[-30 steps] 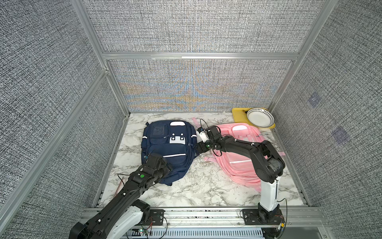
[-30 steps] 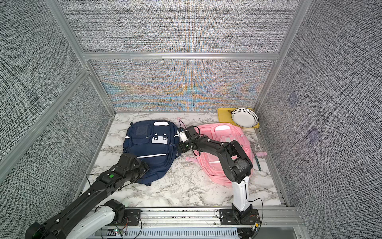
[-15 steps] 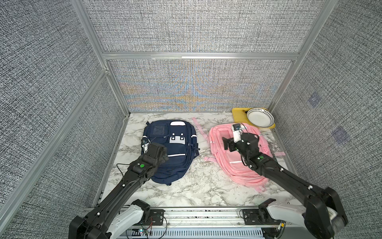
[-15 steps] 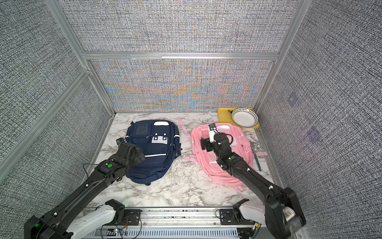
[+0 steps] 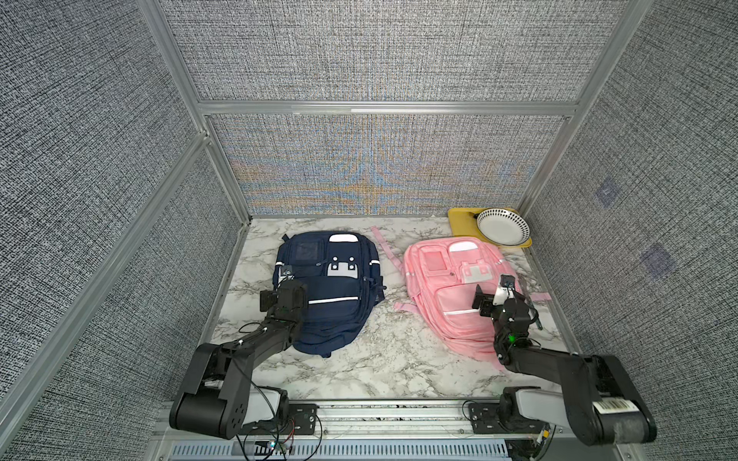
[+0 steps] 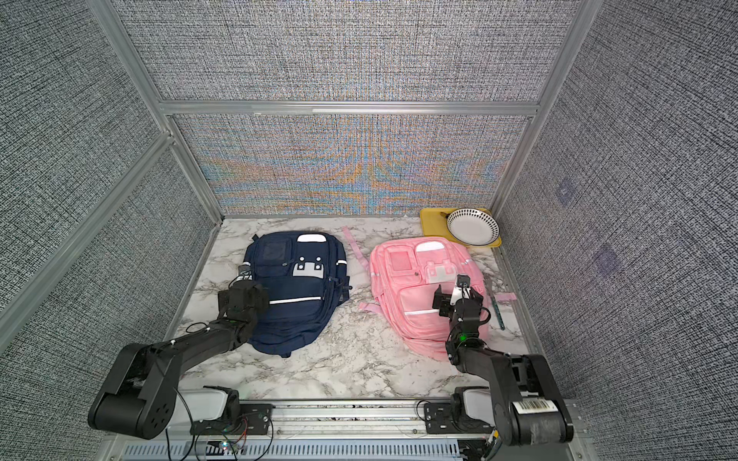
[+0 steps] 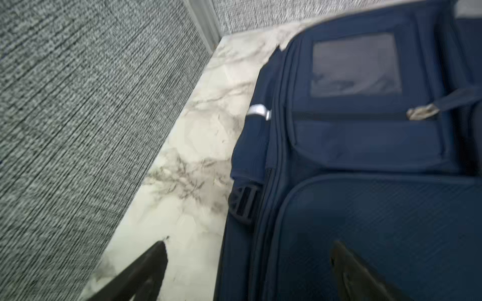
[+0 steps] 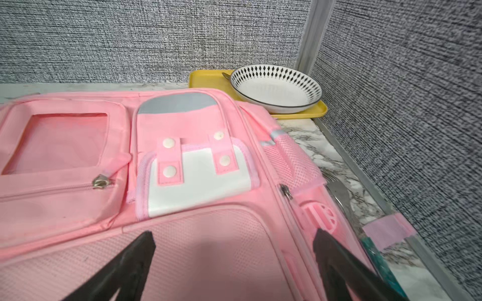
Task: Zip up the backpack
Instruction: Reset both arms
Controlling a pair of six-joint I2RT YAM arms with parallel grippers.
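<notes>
A navy backpack (image 5: 335,303) and a pink backpack (image 5: 447,279) lie flat side by side on the marble table, seen in both top views. My left gripper (image 7: 247,250) is open and straddles the navy backpack's (image 7: 365,208) left edge, one finger over the marble and one over the front pocket. My right gripper (image 8: 234,239) is open above the pink backpack's (image 8: 195,247) front pocket, near its right side. Neither holds anything. A silver zipper pull (image 8: 286,192) sits on the pink backpack's side seam, another pull (image 8: 99,181) on its small pocket. The navy pocket's pull (image 7: 421,112) is blurred.
A yellow tray (image 5: 463,223) with a patterned bowl (image 5: 502,227) stands in the back right corner. A teal-handled utensil (image 6: 495,309) lies between the pink backpack and the right wall. A loose pink strap (image 5: 385,249) runs between the backpacks. Fabric walls close three sides.
My right arm has swung from the navy backpack's right edge across to the pink backpack's right side. My left arm has swung from over the navy backpack's lower front to its left edge.
</notes>
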